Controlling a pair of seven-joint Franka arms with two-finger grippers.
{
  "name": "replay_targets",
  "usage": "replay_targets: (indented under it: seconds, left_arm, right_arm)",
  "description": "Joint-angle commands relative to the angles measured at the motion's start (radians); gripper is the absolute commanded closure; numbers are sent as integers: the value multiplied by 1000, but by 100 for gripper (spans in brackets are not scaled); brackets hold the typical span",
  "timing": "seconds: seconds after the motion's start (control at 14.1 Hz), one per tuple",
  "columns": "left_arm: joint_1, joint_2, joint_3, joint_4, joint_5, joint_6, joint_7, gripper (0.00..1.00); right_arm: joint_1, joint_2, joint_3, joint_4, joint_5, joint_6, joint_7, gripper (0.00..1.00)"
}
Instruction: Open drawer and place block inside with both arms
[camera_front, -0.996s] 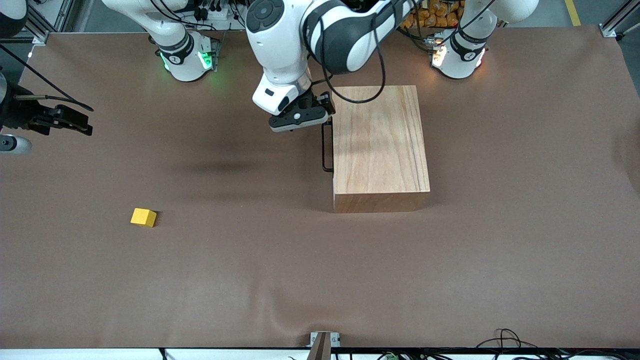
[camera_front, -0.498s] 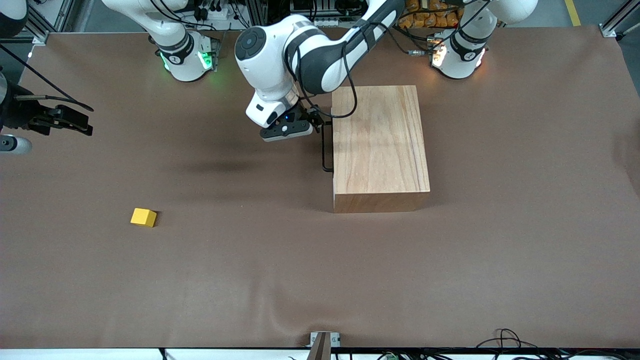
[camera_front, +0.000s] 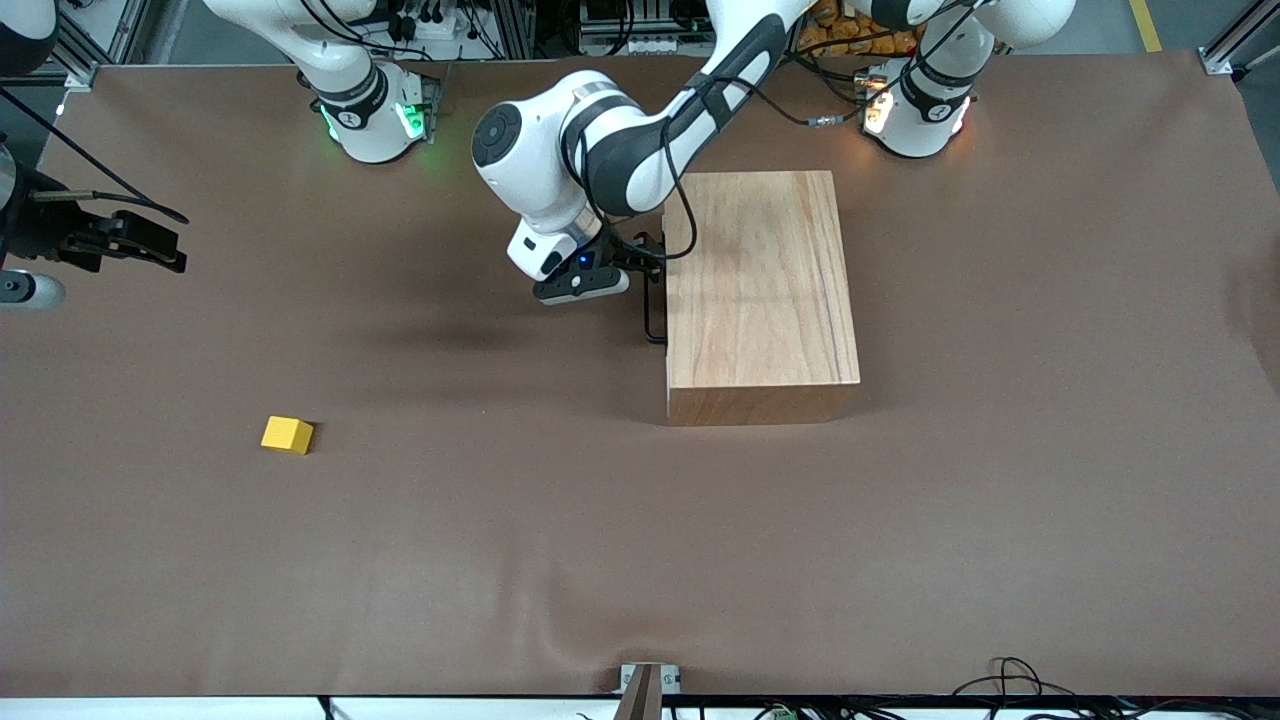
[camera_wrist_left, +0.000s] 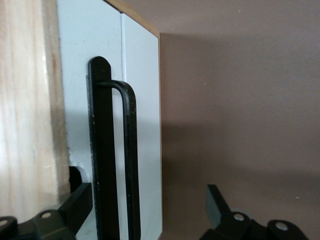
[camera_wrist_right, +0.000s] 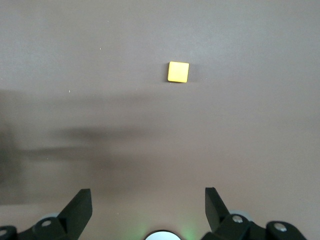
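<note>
The drawer is shut in the wooden box (camera_front: 760, 280); its black loop handle (camera_front: 652, 300) sticks out toward the right arm's end. In the left wrist view the white drawer front (camera_wrist_left: 142, 125) and handle (camera_wrist_left: 127, 160) fill the near field. My left gripper (camera_front: 632, 272) is open above the handle, its fingers (camera_wrist_left: 75, 205) not yet around the loop. The yellow block (camera_front: 287, 434) lies on the table toward the right arm's end, also in the right wrist view (camera_wrist_right: 178, 72). My right gripper (camera_front: 150, 245) is open and empty, waiting over the table edge.
The brown table cover (camera_front: 500, 550) has wrinkles near the front edge. The right arm's green-lit base (camera_front: 375, 115) and the left arm's base (camera_front: 915, 110) stand at the table's edge farthest from the front camera. A metal bracket (camera_front: 645, 685) sits at the front edge.
My left gripper has come down beside the box and is still moving down toward the drawer handle. The right arm, the block and the drawer have not moved.
</note>
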Motion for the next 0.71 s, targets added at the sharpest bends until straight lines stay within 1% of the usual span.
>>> replay_targets:
  seconds: [0.0, 0.43, 0.64]
  left_arm:
    - [-12, 28, 15, 25, 23, -18, 24, 0]
    - [-16, 51, 15, 25, 23, -4, 31, 0]
    - [-15, 66, 15, 26, 23, 27, 37, 0]
  right_arm:
    - [-3, -6, 5, -9, -15, 7, -4, 0]
    - [-1, -5, 6, -9, -14, 8, -4, 0]
    - [-1, -5, 5, -8, -14, 10, -4, 0]
